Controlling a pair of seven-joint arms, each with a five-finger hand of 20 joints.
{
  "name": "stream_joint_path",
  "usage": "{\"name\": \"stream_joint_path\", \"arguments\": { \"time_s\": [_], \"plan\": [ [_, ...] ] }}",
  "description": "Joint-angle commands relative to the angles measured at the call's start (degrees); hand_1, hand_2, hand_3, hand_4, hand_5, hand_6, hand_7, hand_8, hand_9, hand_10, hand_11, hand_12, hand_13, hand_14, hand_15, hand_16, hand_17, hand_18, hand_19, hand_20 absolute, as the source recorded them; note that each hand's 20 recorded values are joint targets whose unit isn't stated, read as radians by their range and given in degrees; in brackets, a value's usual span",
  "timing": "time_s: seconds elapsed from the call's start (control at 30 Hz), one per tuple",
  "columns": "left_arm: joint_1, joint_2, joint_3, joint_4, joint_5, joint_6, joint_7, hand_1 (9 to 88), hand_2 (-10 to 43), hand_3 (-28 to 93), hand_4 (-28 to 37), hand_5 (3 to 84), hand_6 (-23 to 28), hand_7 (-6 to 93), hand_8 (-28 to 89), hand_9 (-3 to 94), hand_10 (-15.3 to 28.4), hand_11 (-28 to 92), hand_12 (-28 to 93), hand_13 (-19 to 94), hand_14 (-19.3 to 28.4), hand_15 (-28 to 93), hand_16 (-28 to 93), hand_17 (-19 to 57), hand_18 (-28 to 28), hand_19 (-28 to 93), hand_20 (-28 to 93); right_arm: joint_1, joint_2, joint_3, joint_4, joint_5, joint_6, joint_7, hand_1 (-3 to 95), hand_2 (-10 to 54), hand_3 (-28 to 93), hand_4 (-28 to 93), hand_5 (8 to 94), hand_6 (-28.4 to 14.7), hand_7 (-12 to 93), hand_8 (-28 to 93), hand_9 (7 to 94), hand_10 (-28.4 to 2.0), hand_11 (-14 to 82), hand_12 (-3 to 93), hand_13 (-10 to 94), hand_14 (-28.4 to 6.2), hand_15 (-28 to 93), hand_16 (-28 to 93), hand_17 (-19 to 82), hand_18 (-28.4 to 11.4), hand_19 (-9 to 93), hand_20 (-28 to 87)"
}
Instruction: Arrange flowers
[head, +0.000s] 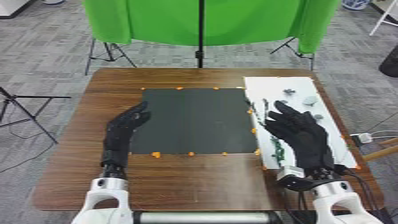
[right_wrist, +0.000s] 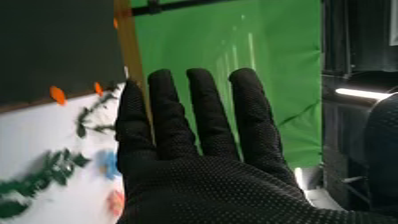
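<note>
while the right hand (head: 300, 134) is held empty, fingers straight and parted, the sprig (head: 278, 150) is seen just to its left, laid roughly lengthwise with it; the left hand (head: 127, 122), partly curled, is kept well apart.

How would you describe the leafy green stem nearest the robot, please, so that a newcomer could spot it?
On the brown table, find the white board at the right. The leafy green stem lies on its near half, just left of the right hand. It is closest to the robot; the other sprigs lie farther up the board.
</note>
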Motion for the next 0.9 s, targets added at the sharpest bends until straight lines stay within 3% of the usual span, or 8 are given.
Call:
{"name": "stream_joint_path", "arguments": {
  "time_s": [0.03,0.2,0.27,0.4,0.47,0.6,0.63,0.9],
  "plan": [
    [2.38,-0.03,-2.90,0.77,0.50,-7.12,0.02,28.3,-1.9,64,-17.5,48.2,4.4,10.9,-6,45.0,13.9,19,10,32,14.3,10,0,7.2,10.9,9,21,-0.74,-0.63,-0.72,-0.99,-1.05,-2.33,1.37,9.2,6.0,63,-17,40.6,-1.9,11,-7,42.3,-15.9,4.8,17.3,36,-17.1,9,32,9,-18.4,42,44],
    [3.13,-3.50,-1.30,0.71,-2.85,-3.28,0.91,28.7,-1.9,63,-17.5,48.6,4.4,11.0,-6,46.7,14.1,19,11,35,16.0,12,1,7.9,11.7,11,21,1.39,0.72,0.27,-0.55,-1.91,-2.69,0.65,8.9,5.8,64,-16,40.0,-1.4,10,-7,42.2,-15.3,4.6,16.5,33,-15.8,7,29,10,-17.1,20,31],
    [2.48,-0.96,-0.69,0.76,-5.69,-3.30,1.82,28.8,-1.9,63,-17.6,49.1,4.4,11.5,-6,47.1,14.2,20,11,36,16.1,13,1,7.7,11.7,11,21,2.20,0.96,-0.17,-0.23,-1.54,-1.62,0.35,8.8,5.7,64,-16,39.8,-1.2,10,-7,42.0,-15.1,4.6,16.1,33,-15.6,7,28,11,-16.9,16,29],
    [2.14,-0.17,-1.12,0.67,-4.98,-2.54,1.62,28.7,-1.8,63,-17.7,49.4,4.3,12.0,-6,47.5,14.3,20,11,36,16.0,14,1,7.3,11.6,10,21,2.92,2.23,-1.81,-0.51,-1.55,1.19,1.04,8.7,5.6,64,-17,40.1,-1.2,11,-7,42.1,-14.9,4.8,16.1,32,-15.8,8,28,11,-16.8,15,28],
    [1.55,0.17,-2.51,0.64,-4.26,-5.89,0.54,28.7,-1.8,63,-17.6,49.3,4.3,12.1,-6,47.7,14.3,20,11,36,16.1,14,1,7.3,11.7,10,21,3.83,2.90,-1.59,-0.24,-1.64,0.26,0.53,8.7,5.7,64,-17,40.4,-1.3,11,-7,41.8,-15.0,4.6,16.0,31,-15.5,7,27,11,-16.8,15,28],
    [1.68,-0.41,-6.13,0.56,3.79,-11.34,-2.39,28.5,-1.9,64,-17.6,48.5,4.1,11.5,-6,46.9,14.1,20,10,35,16.1,14,1,6.7,11.8,9,21,4.86,4.13,-0.67,0.37,-1.21,0.16,0.63,8.4,4.8,64,-16,38.7,-0.9,10,-7,38.2,-14.4,3.4,14.7,25,-14.5,3,24,10,-16.2,10,25],
    [1.93,-0.47,-6.94,0.25,4.43,-11.77,-2.80,28.4,-1.9,64,-17.5,48.4,4.1,11.4,-6,46.8,14.0,20,10,35,16.1,13,1,6.5,11.7,9,21,4.93,4.05,-0.83,0.20,-1.52,0.96,0.50,8.3,4.2,65,-16,38.2,-1.0,10,-7,37.3,-14.3,3.2,14.5,25,-14.5,3,24,10,-16.2,10,25],
    [3.00,-0.25,-8.76,-0.84,2.48,-9.02,-3.74,29.1,-2.1,63,-16.9,47.9,4.2,10.3,-6,46.0,13.7,19,11,35,16.2,12,2,5.5,12.5,9,21,4.72,9.41,-3.20,-3.90,-24.89,15.84,3.01,12.7,-8.7,62,-17,36.6,-1.9,12,-7,37.9,-15.7,4.2,19.0,31,-15.6,8,26,18,-19.0,20,32]
  ]
}}
